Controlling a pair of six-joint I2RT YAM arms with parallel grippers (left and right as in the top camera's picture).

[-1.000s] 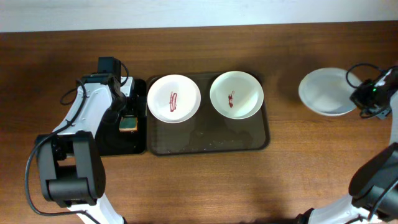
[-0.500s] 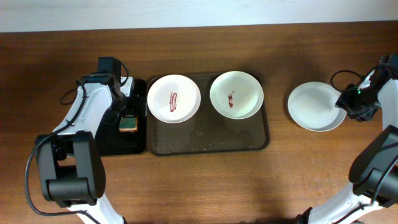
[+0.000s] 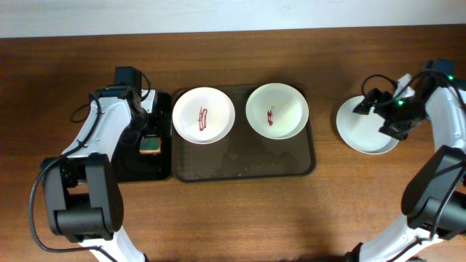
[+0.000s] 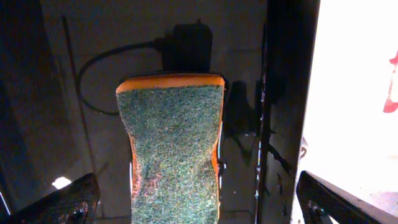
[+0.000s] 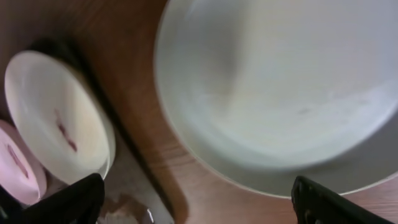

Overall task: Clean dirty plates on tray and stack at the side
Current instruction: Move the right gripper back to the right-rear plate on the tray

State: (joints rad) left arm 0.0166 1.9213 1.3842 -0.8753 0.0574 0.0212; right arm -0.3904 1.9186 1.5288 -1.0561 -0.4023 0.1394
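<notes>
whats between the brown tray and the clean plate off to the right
Nothing but bare wooden table separates the tray from the clean plate; the overhead view shows this.

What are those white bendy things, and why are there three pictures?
They are two robot arms with pinching fingers. One picture looks down from above; the other two come from cameras on each wrist. Two sauce-smeared plates sit on the brown tray, and a clean plate lies on the table beside it. The left gripper hangs open over a green sponge in a black tray. The right gripper is open above the clean plate. Neither holds anything.
</notes>
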